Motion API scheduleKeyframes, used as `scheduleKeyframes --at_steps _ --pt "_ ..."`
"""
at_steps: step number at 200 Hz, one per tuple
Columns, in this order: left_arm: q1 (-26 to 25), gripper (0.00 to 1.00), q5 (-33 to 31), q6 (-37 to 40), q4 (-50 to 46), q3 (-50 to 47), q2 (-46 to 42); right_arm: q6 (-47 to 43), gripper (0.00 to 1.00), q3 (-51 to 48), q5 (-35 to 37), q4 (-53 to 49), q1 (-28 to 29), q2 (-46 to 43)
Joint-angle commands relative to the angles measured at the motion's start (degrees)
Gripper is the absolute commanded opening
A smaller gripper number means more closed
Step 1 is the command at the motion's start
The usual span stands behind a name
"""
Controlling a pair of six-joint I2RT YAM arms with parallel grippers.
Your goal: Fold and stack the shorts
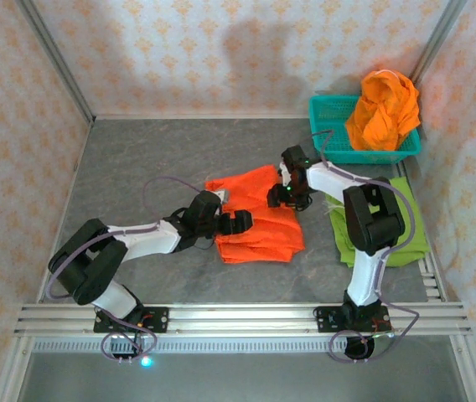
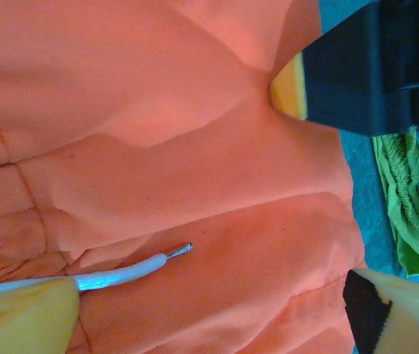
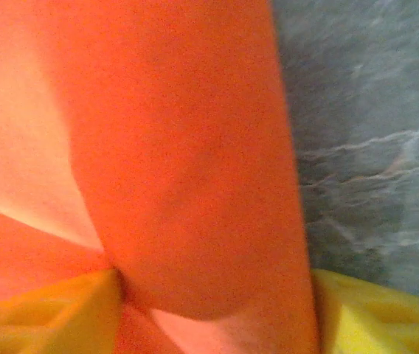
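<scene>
Orange shorts (image 1: 259, 224) lie flat in the middle of the table. My left gripper (image 1: 243, 222) hovers low over their left part, open, its yellow fingers (image 2: 19, 321) wide apart above the cloth (image 2: 195, 147) and a white drawstring tip (image 2: 125, 275). My right gripper (image 1: 288, 198) presses on the shorts' upper right edge. Its jaws stand partly apart with a raised fold of orange cloth (image 3: 195, 184) filling the gap between the yellow fingers (image 3: 375, 313). Lime green shorts (image 1: 408, 239) lie at the right under the right arm. More orange shorts (image 1: 383, 109) are heaped in the basket.
A teal plastic basket (image 1: 328, 126) stands at the back right corner. Patterned walls close in the table on three sides. An aluminium rail (image 1: 238, 318) runs along the near edge. Bare grey tabletop (image 1: 137, 167) lies to the left and behind the shorts.
</scene>
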Motion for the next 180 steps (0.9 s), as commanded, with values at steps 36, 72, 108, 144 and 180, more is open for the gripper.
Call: scheduleKeyframes --at_steps 36,72,108,144,180 --pt "-0.43 0.95 -6.72 7.15 -9.95 0.1 -13.08 1.03 0.18 0.55 5.29 0.78 2.4 2.73" --pt "-1.02 0.97 -13.07 11.33 -16.36 0.9 -23.71 1.91 0.0 -0.63 13.73 -0.22 3.58 -0.88" --pt "-1.4 1.0 -19.32 14.24 -21.52 1.29 -31.83 2.03 0.0 -1.05 23.61 -6.01 4.86 -8.38" --pt "-1.59 1.0 -25.88 12.88 -24.79 1.31 -36.6 2.52 0.0 -0.45 32.72 -14.76 4.99 -17.45" --pt "-1.73 1.0 -26.06 13.58 -24.9 1.14 -37.42 3.2 0.0 2.62 42.04 -24.73 4.55 -22.52"
